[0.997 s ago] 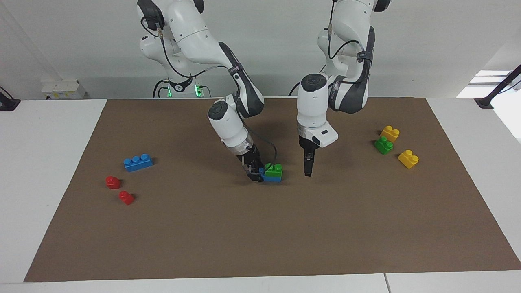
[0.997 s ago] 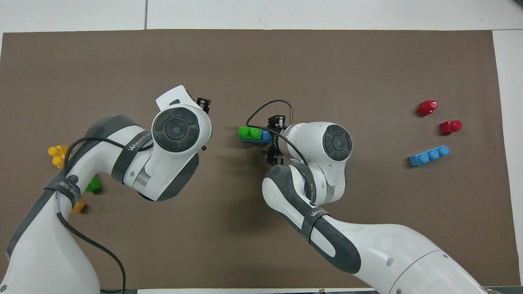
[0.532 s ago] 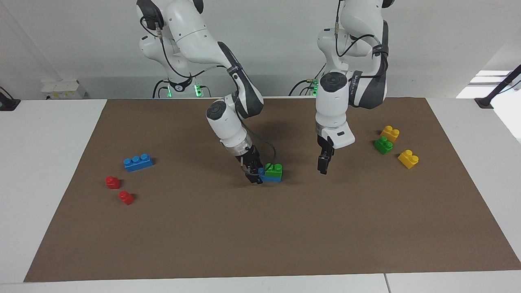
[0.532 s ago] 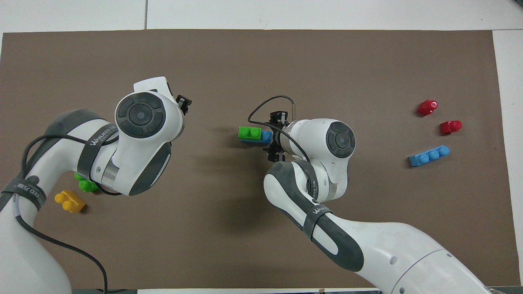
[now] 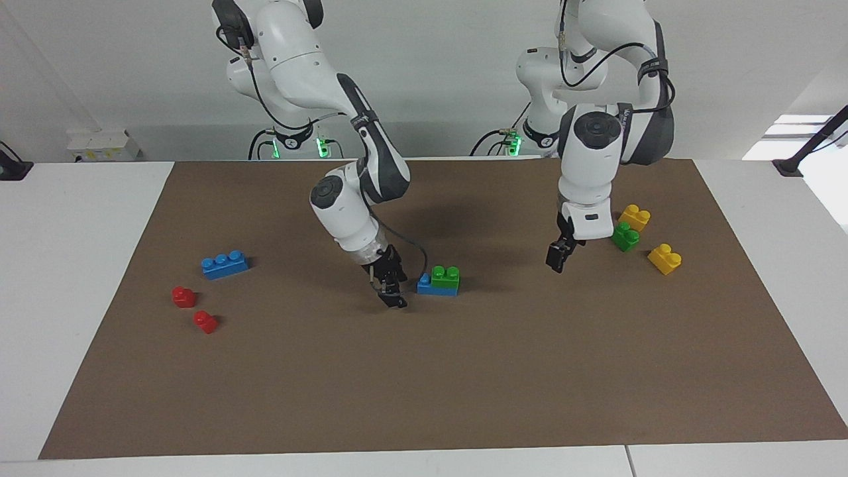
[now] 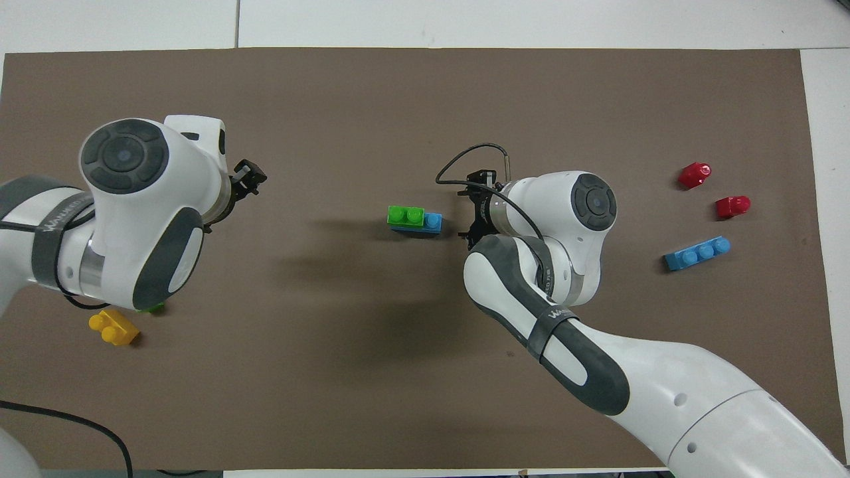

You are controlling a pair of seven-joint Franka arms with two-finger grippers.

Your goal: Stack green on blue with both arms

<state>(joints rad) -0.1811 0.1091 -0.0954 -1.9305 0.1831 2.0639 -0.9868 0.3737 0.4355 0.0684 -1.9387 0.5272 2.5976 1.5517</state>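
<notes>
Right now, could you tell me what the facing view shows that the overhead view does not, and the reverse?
Only the facing view shows both yellow bricks and the loose green brick whole. Only the overhead view shows the stack's studs from above. Both show the green brick on the blue brick, with the right end effector and the left end effector apart from it.

A two-stud brick (image 5: 445, 273) sits on a three-stud brick (image 5: 437, 285) mid-table (image 5: 464, 384), covering its end toward the left arm. The right claw (image 5: 392, 295) is just beside the bared end, apart. The left claw (image 5: 556, 256) hangs toward the left arm's end, near three two-stud bricks (image 5: 627, 236).
</notes>
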